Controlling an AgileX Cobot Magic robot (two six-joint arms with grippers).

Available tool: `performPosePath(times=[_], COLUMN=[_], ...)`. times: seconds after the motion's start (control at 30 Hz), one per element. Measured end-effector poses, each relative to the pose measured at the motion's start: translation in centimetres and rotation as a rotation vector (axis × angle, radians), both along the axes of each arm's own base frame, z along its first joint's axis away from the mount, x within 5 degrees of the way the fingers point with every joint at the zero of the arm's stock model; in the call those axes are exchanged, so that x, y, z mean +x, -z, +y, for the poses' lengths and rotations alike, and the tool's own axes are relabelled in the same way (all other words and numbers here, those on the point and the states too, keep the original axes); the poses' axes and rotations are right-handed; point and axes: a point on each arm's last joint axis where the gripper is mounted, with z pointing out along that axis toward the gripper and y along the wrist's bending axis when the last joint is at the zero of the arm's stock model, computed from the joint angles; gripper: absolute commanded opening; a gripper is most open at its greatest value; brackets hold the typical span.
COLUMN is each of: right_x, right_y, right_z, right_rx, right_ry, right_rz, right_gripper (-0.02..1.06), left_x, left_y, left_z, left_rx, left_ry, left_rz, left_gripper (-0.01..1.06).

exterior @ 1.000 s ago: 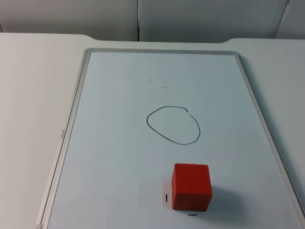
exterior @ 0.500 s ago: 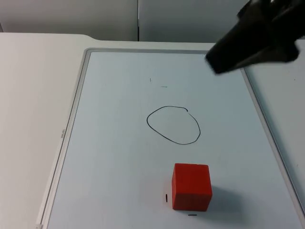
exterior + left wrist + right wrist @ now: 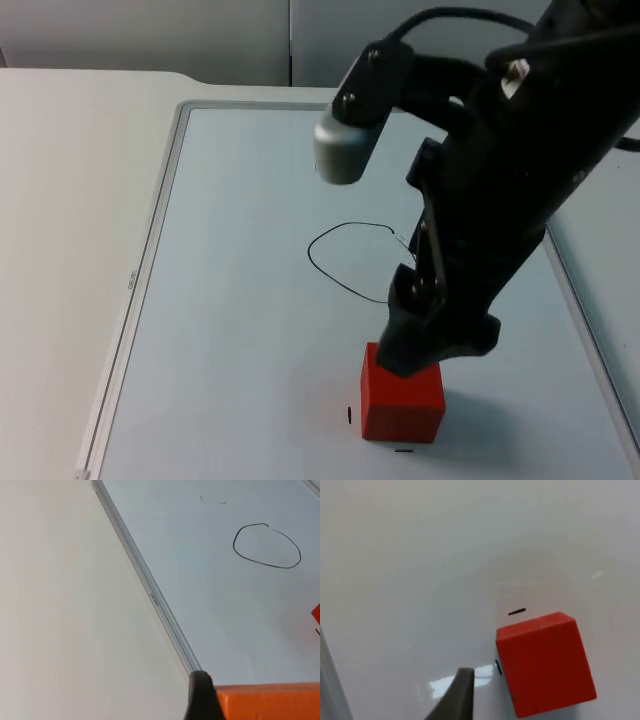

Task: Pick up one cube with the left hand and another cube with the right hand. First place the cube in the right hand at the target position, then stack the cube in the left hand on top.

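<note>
The right gripper (image 3: 432, 350) hovers just above the red cube (image 3: 402, 403), which sits near the drawn circle (image 3: 362, 262); its jaw state I cannot tell. The left gripper (image 3: 200, 700) is clamped on an orange cube (image 3: 265, 702). Next: descend and straddle the red cube.

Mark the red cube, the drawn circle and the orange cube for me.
red cube (image 3: 402, 410): top view, front face.
drawn circle (image 3: 267, 546): left wrist view, bare board inside the black outline.
orange cube (image 3: 270, 702): left wrist view, its top face beside the black fingertip.
</note>
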Motion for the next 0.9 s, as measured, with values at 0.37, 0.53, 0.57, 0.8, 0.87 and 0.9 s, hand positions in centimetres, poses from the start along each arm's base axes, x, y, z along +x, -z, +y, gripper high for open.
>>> performPosePath(times=[0.37,0.53,0.57,0.8,0.87,0.9], right_x=[0.7,0.9,0.9,1.2,1.3,1.3], right_y=[3.2,4.7,4.9,6.7,7.0,7.0], right_z=[0.0,0.1,0.1,0.4,0.4,0.4], right_rx=[-0.104,-0.133,-0.136,-0.152,-0.154,-0.154], right_ry=[0.013,0.01,0.01,0.012,0.013,0.013], right_rz=[0.043,0.067,0.068,0.083,0.084,0.084], right_gripper=[0.93,0.9,0.9,0.87,0.85,0.84], left_x=[0.0,0.0,0.0,0.0,0.0,0.0], left_y=[0.0,0.0,0.0,0.0,0.0,0.0], left_z=[0.0,0.0,0.0,0.0,0.0,0.0], left_rx=[-0.001,0.0,0.0,0.0,0.0,0.0], left_ry=[0.0,0.0,0.0,0.0,0.0,0.0], left_rz=[-0.002,-0.005,-0.005,-0.005,-0.005,-0.005], left_gripper=[0.19,0.19,0.19,0.19,0.19,0.19])
